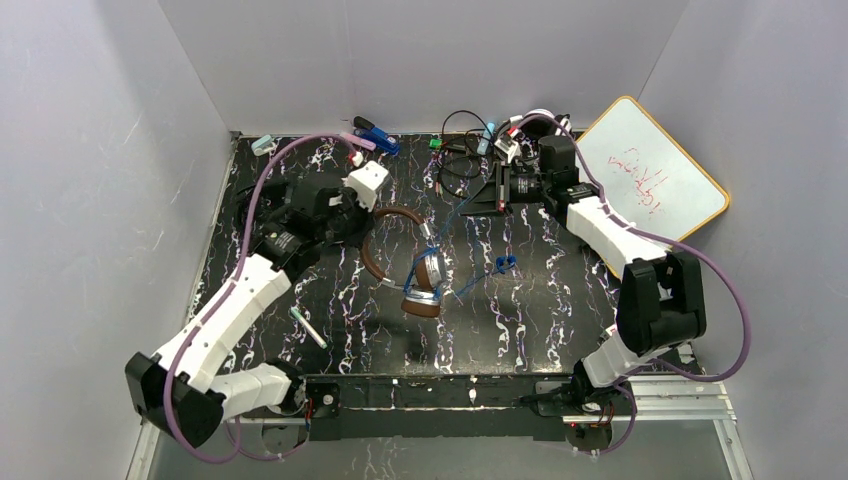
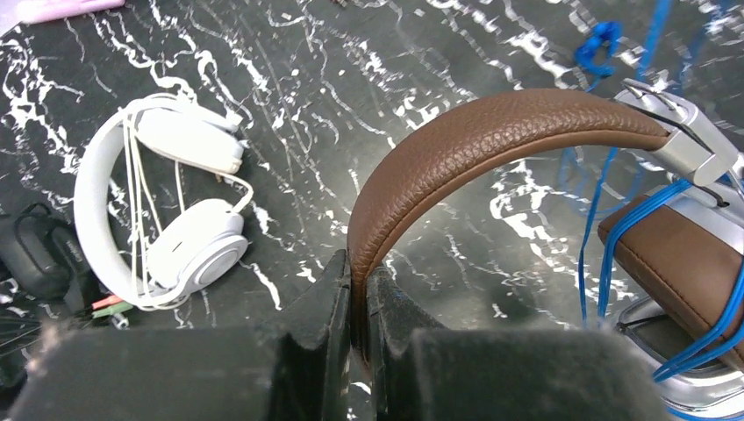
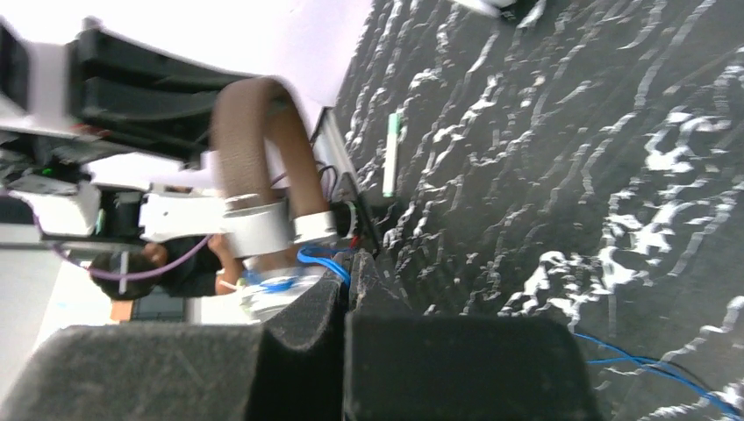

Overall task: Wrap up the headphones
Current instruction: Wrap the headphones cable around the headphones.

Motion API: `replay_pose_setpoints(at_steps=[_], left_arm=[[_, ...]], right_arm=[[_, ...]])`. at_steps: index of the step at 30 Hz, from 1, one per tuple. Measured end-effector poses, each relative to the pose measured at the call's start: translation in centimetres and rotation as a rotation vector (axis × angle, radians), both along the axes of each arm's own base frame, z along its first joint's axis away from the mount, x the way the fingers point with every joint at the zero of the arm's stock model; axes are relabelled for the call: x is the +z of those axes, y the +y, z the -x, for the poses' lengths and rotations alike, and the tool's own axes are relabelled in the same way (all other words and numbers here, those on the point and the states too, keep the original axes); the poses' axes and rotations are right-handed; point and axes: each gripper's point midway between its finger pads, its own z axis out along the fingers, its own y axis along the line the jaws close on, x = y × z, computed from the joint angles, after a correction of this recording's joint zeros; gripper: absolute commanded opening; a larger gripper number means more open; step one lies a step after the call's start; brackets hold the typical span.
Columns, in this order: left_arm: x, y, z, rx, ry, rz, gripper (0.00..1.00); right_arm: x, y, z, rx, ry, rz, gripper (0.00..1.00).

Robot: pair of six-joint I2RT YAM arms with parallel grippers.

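Note:
The brown headphones [image 1: 422, 272] hang above the middle of the black marbled table [image 1: 560, 300]. My left gripper [image 2: 358, 282] is shut on the middle of their brown leather headband [image 2: 491, 132]; in the top view this gripper [image 1: 358, 230] is at the band's left side. A thin blue cord [image 2: 605, 228] runs over the brown ear cup [image 2: 684, 263]. My right gripper [image 3: 348, 274] is shut on that blue cord [image 3: 320, 259], and in the top view it [image 1: 468, 205] stands up and right of the ear cups. White headphones [image 2: 167, 202] lie flat, their cord wound around them.
A whiteboard [image 1: 650, 180] leans at the back right. Loose black cables [image 1: 462, 150] and small blue items [image 1: 378, 135] crowd the back edge. A green-and-white pen [image 1: 310, 328] lies near the left arm. A bunched piece of blue cord [image 1: 505, 263] lies right of the headphones.

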Motion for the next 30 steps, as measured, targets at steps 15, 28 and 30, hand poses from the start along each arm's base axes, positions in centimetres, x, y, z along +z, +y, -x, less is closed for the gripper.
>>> replay_pose_setpoints(at_steps=[15,28,30], left_arm=[[-3.0,1.5,-3.8,0.253,-0.015,-0.156,0.0],[-2.8,3.5,-5.8,0.785,0.002,0.076,0.0],[-2.7,3.6,-5.9,0.824,-0.01,0.095,0.0]], right_arm=[[5.7,2.7,6.3,0.105,0.049,-0.148,0.02],[5.3,7.8,9.8,0.151,0.091,-0.139,0.01],[4.9,8.2,9.8,0.146,0.096,-0.129,0.01]])
